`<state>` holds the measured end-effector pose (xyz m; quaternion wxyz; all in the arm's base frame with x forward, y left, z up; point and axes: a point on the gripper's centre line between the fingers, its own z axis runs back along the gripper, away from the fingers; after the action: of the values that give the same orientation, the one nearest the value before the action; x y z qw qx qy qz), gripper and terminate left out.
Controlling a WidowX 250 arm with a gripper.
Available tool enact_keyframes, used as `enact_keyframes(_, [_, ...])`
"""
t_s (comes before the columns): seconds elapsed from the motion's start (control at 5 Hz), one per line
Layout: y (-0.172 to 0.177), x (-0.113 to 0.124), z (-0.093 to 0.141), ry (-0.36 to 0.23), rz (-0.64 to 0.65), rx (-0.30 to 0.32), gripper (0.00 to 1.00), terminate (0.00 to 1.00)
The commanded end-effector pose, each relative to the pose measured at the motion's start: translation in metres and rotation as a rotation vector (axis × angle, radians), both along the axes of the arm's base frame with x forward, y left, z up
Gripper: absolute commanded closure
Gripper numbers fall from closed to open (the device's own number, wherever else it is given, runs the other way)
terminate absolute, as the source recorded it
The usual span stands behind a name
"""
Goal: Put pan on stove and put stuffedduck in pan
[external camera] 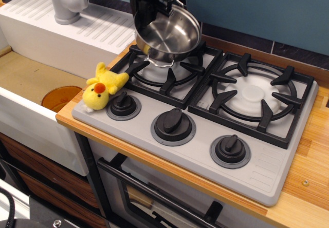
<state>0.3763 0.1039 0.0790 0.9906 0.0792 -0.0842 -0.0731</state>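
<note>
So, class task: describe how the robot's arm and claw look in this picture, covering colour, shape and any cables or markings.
Only the lower end shows: a black, boxy, angular claw of dark blocky parts at the top edge. No cables or markings can be made out; the rest of the arm is out of view.
</note>
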Motion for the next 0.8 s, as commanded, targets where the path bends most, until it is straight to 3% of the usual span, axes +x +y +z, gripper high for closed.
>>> enact_keyframes(0.0, [0.000,0.002,-0.004,-0.060,0.005,0.002,0.00,0.00])
enact_keyframes(0.6, [0.003,-0.010,0.025,0.006,-0.031,0.013,0.00,0.00])
